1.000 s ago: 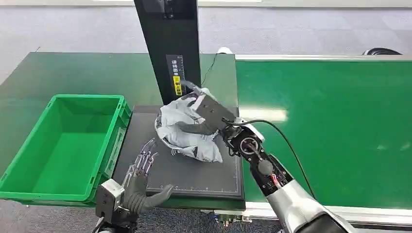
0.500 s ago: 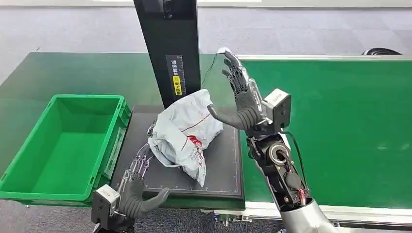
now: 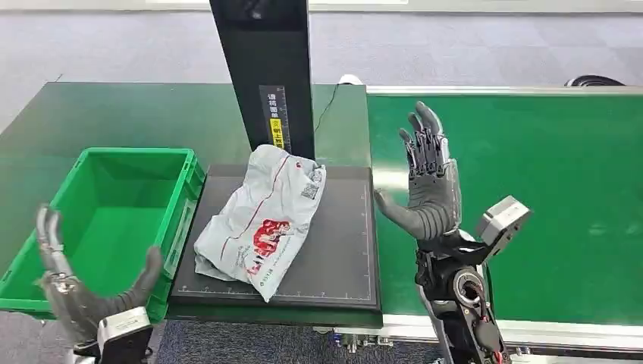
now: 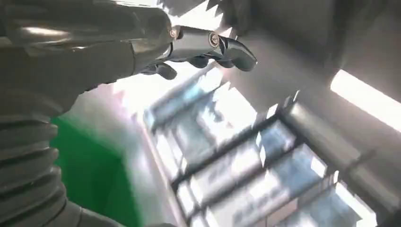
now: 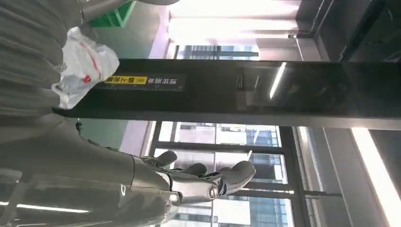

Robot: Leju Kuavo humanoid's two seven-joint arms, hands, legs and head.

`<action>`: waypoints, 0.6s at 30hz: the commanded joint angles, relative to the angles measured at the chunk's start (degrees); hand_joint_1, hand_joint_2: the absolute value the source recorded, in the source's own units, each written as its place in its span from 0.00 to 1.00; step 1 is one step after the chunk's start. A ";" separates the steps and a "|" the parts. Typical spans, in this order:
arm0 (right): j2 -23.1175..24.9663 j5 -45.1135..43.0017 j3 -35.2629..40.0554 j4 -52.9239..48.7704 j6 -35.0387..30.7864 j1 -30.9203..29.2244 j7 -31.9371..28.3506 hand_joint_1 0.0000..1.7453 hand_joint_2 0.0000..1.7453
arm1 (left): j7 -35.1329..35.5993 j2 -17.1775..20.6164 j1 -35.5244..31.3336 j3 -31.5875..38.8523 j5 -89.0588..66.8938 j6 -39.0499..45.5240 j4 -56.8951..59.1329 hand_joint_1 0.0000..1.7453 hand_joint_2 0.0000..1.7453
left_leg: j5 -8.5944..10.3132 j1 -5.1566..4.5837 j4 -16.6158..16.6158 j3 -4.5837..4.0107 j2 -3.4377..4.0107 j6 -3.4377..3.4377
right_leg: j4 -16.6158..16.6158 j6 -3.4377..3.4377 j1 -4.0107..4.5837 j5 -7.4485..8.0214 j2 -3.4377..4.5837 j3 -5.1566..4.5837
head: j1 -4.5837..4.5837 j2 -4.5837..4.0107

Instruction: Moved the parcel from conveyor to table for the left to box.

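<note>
A: Item one, the parcel (image 3: 261,222). How is it listed?

B: A grey-white plastic mailer with red print and a small label, laid flat and crumpled on the black platform (image 3: 345,250). It is placed toward the platform's left half, one corner reaching the near edge. It is touched by neither hand. In the right wrist view it is seen (image 5: 85,66) at the foot of the black column (image 5: 227,87).

A: The right hand (image 3: 428,186)?

B: Raised upright over the green conveyor belt (image 3: 531,182), just right of the platform, palm turned toward the parcel. Fingers are extended and apart, thumb out; nothing is held.

A: The left hand (image 3: 72,284)?

B: Held up at the near edge of the green crate (image 3: 114,227), fingers spread, thumb out to the side, nothing gripped. The crate is set against the platform's left side.

A: Fixtures?

B: The black column (image 3: 265,76), with a yellow label, is stood behind the platform; a dark green table (image 3: 121,114) is recorded behind the crate.
</note>
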 commanded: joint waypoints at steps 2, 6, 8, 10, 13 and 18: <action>2.18 -1.73 -3.63 -2.00 0.83 3.20 0.10 0.00 1.00 | 2.01 -6.86 -3.76 6.81 -15.62 4.05 -3.18 0.00 1.00 | 0.02 0.04 0.05 -0.06 -0.16 0.01 | -0.01 -0.02 0.05 0.00 -0.14 0.00 | -0.04 0.00; 2.86 -2.35 -5.37 -1.90 2.10 3.22 -0.11 0.00 1.00 | 18.41 1.48 -9.21 -12.74 -31.12 1.85 12.39 0.00 1.00 | 0.17 -0.01 -0.02 -0.06 -0.52 0.05 | -0.12 0.00 0.00 0.04 -0.50 0.09 | -0.02 0.00; 2.81 -2.43 -6.01 -1.49 2.64 3.05 -0.05 0.00 1.00 | 29.14 7.36 -14.37 -22.41 -31.86 2.49 17.89 0.00 1.00 | 0.19 -0.07 -0.02 -0.06 -0.61 0.02 | -0.06 0.00 -0.08 0.01 -0.57 0.09 | -0.04 0.00; 2.56 -2.94 -6.53 -0.87 3.40 2.50 -0.15 0.00 1.00 | 31.30 9.54 -19.40 -28.81 -27.78 -9.31 23.59 0.00 1.00 | 0.18 -0.05 0.02 -0.04 -0.50 0.02 | -0.08 0.03 -0.06 0.06 -0.48 0.05 | -0.04 0.00; 3.25 -4.29 -7.78 0.46 3.86 0.85 -0.06 0.00 1.00 | 35.64 8.25 -25.58 -30.47 -30.48 -14.08 33.98 0.00 1.00 | 0.21 -0.02 0.05 -0.09 -0.49 0.05 | -0.10 0.08 -0.04 0.15 -0.44 0.03 | -0.07 0.00; 4.01 -5.23 -8.92 2.25 4.02 -1.14 0.68 0.00 1.00 | 37.89 7.81 -31.75 -29.60 -31.93 -15.50 48.76 0.00 1.00 | 0.18 -0.05 0.06 0.04 -0.16 0.14 | -0.07 0.11 -0.07 0.21 -0.14 0.09 | -0.02 0.00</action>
